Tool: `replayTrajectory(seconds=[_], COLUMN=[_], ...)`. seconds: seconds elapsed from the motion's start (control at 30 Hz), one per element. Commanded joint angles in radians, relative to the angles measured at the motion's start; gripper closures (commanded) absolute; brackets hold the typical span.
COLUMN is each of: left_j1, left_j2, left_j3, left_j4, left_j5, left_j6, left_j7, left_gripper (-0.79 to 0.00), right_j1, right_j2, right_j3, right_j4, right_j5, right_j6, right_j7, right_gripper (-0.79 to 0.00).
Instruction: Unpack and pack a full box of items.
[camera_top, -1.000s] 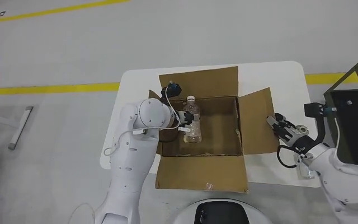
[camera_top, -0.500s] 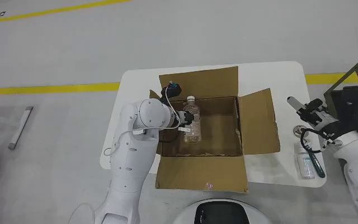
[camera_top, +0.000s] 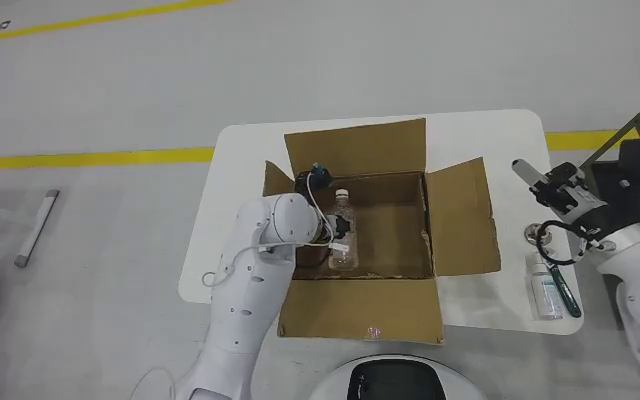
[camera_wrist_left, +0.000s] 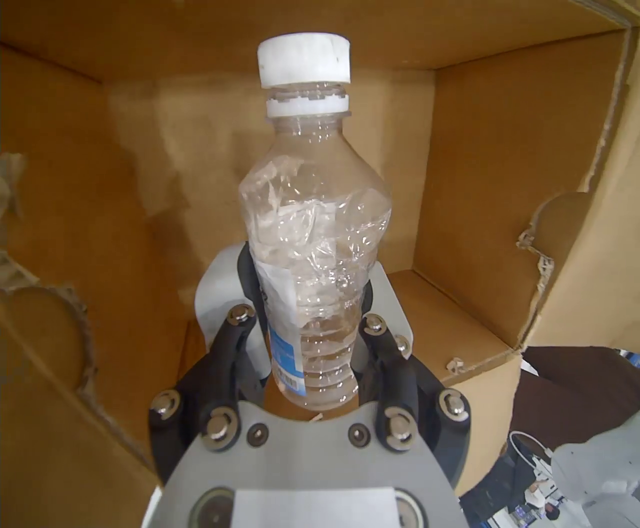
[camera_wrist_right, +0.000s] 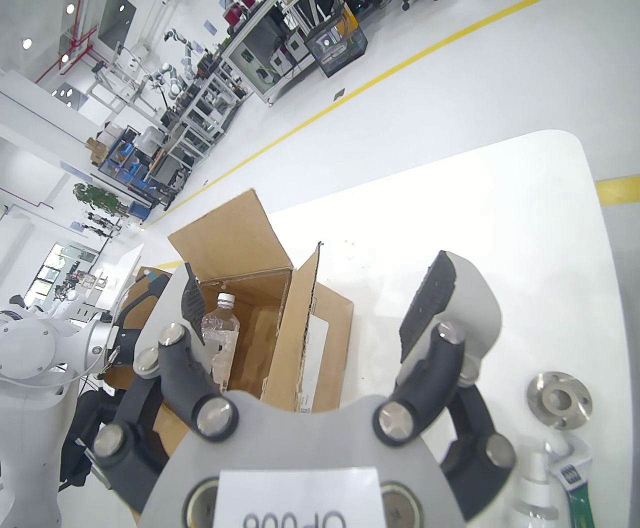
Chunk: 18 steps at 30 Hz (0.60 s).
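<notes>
With the left gripper (camera_wrist_left: 315, 320) pinching the water bottle (camera_wrist_left: 310, 240) on its side inside the box (camera_top: 355, 145) and the right gripper (camera_wrist_right: 315, 285) spread near the flange (camera_wrist_right: 542, 400), wrench (camera_wrist_right: 575, 482) and small bottle (camera_top: 545, 290) on the table's (camera_top: 470, 125) right, the job looks roughly midway.

Bright even light, box (camera_top: 395, 235) interior shaded (edges bulge)

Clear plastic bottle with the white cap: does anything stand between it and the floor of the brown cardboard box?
Nothing visible does. The left gripper holds the clear plastic bottle on its side inside the brown cardboard box; the floor beside it is bare cardboard. The spot directly under it is hidden.
</notes>
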Motion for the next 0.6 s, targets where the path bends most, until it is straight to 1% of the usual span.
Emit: replayTrajectory(seconds=[0.0,0.5,0.57], left_j1=[-0.006,-0.033,-0.037], left_j2=[0.001,-0.019,-0.022], left_j3=[0.008,0.083,0.087], left_j4=[0.014,0.100,0.112], left_j5=[0.034,0.125,0.131], left_j6=[-0.004,-0.033,-0.035], left_j7=[-0.003,-0.032,-0.034], left_gripper=[0.000,0.000,-0.022], right_j1=[0.003,0.013,0.010], right_j2=[0.000,0.002,0.002], right_j3=[-0.004,-0.017,-0.014], right_j4=[0.001,-0.003,-0.002], right_j5=[-0.001,0.005,0.005], right_j6=[-0.001,0.001,0.000], right_j7=[-0.001,-0.002,-0.004], right_gripper=[-0.785,-0.785,-0.785])
